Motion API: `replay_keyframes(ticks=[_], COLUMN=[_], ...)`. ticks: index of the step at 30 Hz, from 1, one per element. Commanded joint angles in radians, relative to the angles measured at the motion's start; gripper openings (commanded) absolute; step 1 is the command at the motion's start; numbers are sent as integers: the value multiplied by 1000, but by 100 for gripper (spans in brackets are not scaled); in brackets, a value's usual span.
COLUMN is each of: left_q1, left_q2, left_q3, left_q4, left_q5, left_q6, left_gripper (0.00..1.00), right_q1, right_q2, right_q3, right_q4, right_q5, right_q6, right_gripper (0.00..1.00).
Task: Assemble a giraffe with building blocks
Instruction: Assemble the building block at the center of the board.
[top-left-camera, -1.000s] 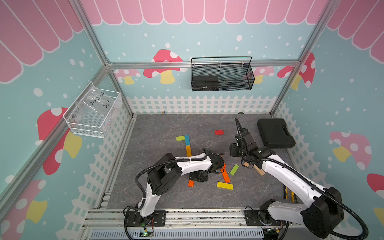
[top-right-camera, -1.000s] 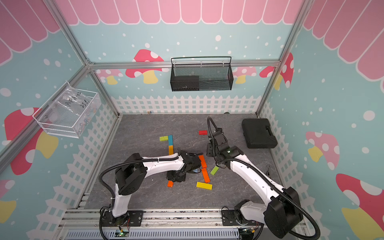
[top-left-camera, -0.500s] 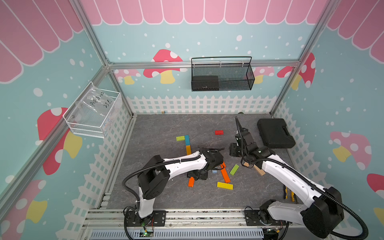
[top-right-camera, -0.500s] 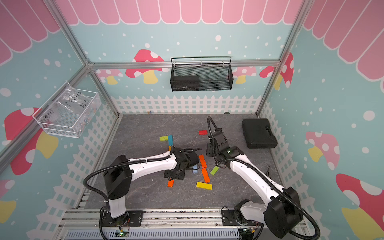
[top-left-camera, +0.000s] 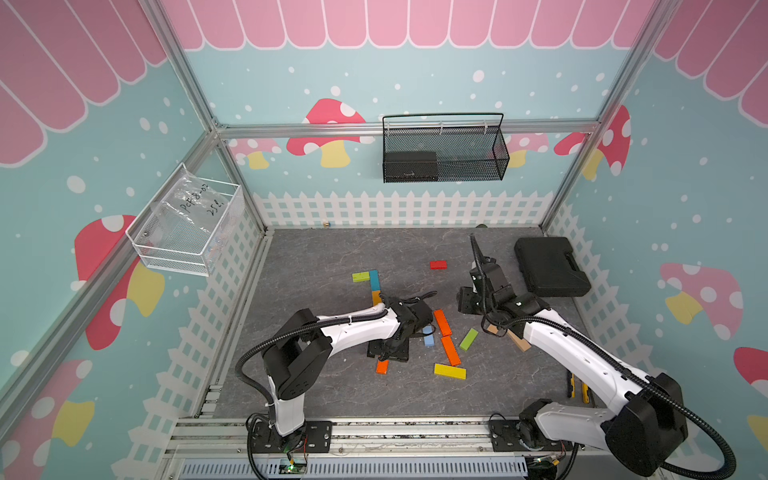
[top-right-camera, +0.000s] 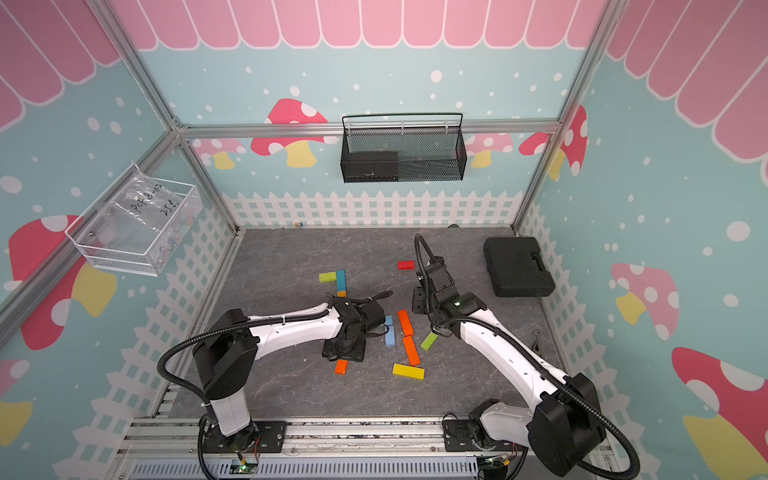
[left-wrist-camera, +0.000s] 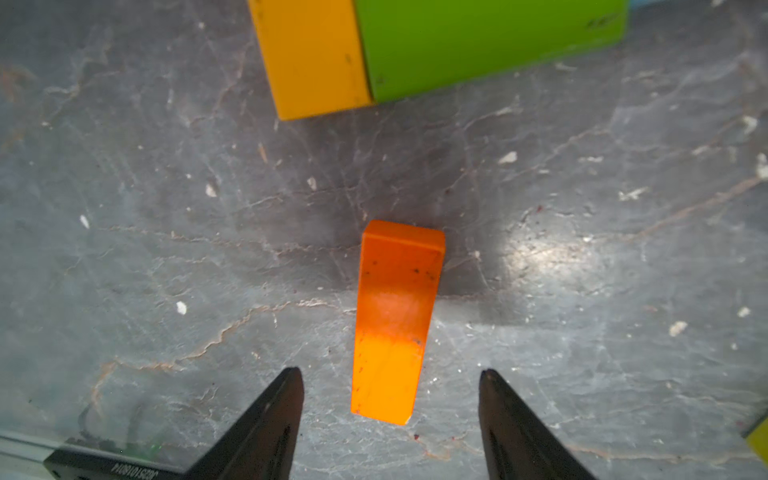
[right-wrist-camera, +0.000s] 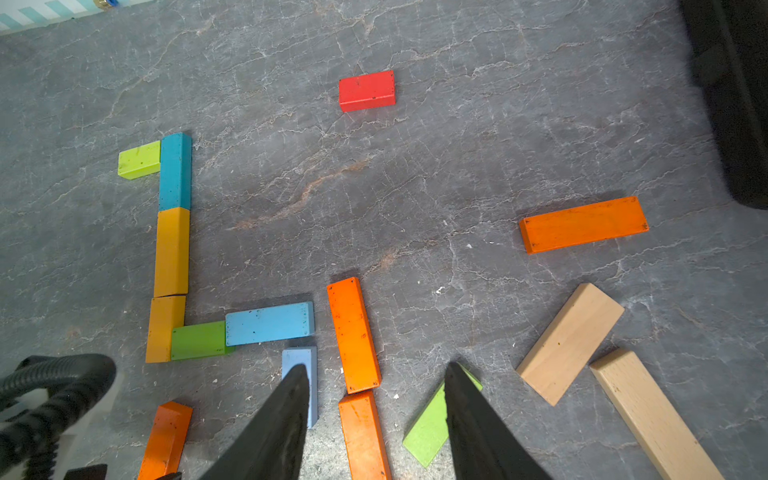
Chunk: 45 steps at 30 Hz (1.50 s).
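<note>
Giraffe (right-wrist-camera: 171, 251): head, neck and body laid flat in an L, at 11 o'clock from the middle of the worktop (top-left-camera: 324, 266).
Orange block (left-wrist-camera: 392, 324): loose at its 6 o'clock, between the spread left jaws.
Right jaws: apart, empty.
To do: legs, likely.

In both top views the left arm (top-left-camera: 353, 328) hides the dark green block (right-wrist-camera: 198, 340) joined to the yellow block (right-wrist-camera: 164, 328).

Both top views look steeply down over the whole scene; wrist cameras face the floor (right-wrist-camera: 415, 166) from close.
</note>
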Motion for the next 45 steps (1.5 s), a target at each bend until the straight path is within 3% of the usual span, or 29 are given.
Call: replay_keyframes(ticks=[1,28,45], left_q1=[21,59,136], left_q2=[0,20,-10], left_q3=[-33,-135,-171], left_q4=[61,192,184], left_q5=[24,70,33], left_q6=[47,156,255], left_gripper=[69,19,16], right_q1=[-5,-4,-4], right_q2=[10,61,105], right_q3=[-9,13,56], right_q4=[6,13,17], right_q5=[0,-9,-21], right_q6=[4,8,4], right_gripper=[55,54,54])
